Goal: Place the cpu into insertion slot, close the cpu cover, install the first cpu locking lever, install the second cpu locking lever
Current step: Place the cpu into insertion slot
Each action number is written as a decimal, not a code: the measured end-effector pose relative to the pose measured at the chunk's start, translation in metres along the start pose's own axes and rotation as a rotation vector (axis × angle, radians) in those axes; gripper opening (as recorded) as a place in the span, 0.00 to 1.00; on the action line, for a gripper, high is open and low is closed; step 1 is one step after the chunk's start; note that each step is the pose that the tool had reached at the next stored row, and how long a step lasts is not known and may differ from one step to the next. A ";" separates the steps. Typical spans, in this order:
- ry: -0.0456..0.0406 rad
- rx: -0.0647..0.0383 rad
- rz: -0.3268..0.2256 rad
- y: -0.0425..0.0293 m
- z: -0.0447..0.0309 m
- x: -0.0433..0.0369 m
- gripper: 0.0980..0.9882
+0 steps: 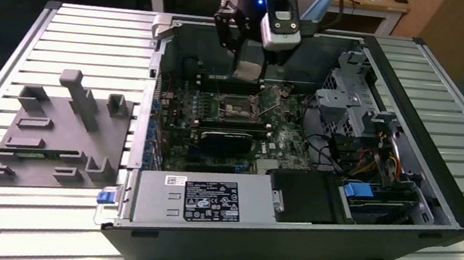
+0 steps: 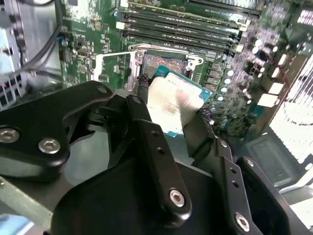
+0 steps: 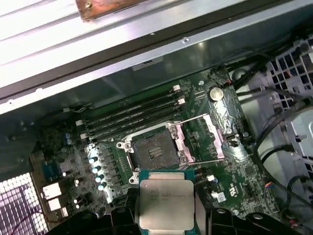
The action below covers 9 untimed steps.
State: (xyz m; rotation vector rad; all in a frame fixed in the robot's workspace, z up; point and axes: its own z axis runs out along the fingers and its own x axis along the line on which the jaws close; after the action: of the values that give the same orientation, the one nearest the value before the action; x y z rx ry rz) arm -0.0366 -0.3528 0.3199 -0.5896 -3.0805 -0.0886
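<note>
Hand [image 1: 248,73] grips the cpu [image 3: 166,203] by two edges, insertion slot [image 1: 238,109] bare at its six o'clock in the exterior view; seating likely wants it level, squared, unforced.

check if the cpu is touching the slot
Apart. In the first wrist view the slot lies empty and the cpu, held in the gripper, sits short of it.

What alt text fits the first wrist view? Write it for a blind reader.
The gripper holds the cpu, silver top showing, short of the uncovered insertion slot on a green motherboard. The cpu cover is swung open beside the slot, and long memory slots lie nearby.
</note>
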 end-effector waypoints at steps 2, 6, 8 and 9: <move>-0.0020 -0.001 0.037 -0.0001 0.0010 0.0000 0.49; -0.0060 -0.002 0.109 -0.0001 0.0028 0.0000 0.49; -0.0080 -0.002 0.147 -0.0002 0.0036 -0.0001 0.49; -0.0090 -0.002 0.165 -0.0002 0.0040 -0.0001 0.49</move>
State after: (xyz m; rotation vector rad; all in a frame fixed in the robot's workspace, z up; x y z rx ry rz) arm -0.0366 -0.3528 0.3159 -0.8427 -3.0259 -0.0888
